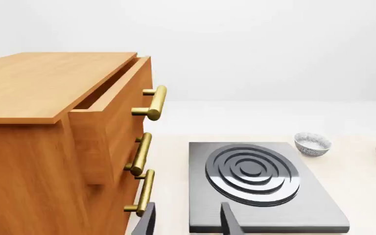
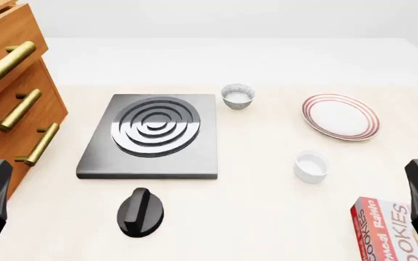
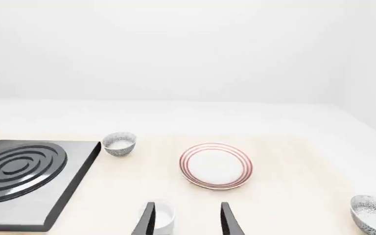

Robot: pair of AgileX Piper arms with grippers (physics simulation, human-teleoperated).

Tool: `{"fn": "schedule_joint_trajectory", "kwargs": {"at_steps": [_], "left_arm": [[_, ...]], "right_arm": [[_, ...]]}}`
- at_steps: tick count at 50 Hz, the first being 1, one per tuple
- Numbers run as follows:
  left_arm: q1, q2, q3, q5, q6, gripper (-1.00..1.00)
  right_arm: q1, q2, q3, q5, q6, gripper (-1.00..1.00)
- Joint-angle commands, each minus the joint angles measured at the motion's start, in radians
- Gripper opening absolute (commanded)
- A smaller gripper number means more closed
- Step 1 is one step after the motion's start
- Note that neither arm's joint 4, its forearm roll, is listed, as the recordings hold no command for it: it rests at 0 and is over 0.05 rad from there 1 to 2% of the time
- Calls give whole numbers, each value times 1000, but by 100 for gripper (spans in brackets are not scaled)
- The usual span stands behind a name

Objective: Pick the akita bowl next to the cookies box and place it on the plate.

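Speckled bowl (image 3: 373, 212): small, grey-white outside, w/ white inside, sits on bench (image 2: 267, 217) well right of plate (image 2: 339, 116), only in right wrist view. Cookies box (image 2: 389, 230), red/white, near front of plate, by right tool. A twin bowl (image 2: 238, 95) stands left of plate, just beside hob (image 2: 153, 136). Plain white cup (image 2: 311, 166) front-left of plate; black knob (image 2: 141, 211) and wooden drawers (image 2: 9, 98) farther left. Right tool (image 3: 186, 221) open mid-width, empty, cup seen between fingers. Left tool (image 1: 186, 221) likewise open, empty, over hob's edge.
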Motion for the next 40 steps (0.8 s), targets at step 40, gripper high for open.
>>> {"fn": "schedule_joint_trajectory", "kwargs": {"at_steps": [40], "left_arm": [[0,0,0,0,0,100]], "right_arm": [[-260,470,-374,248,-40,100]]}}
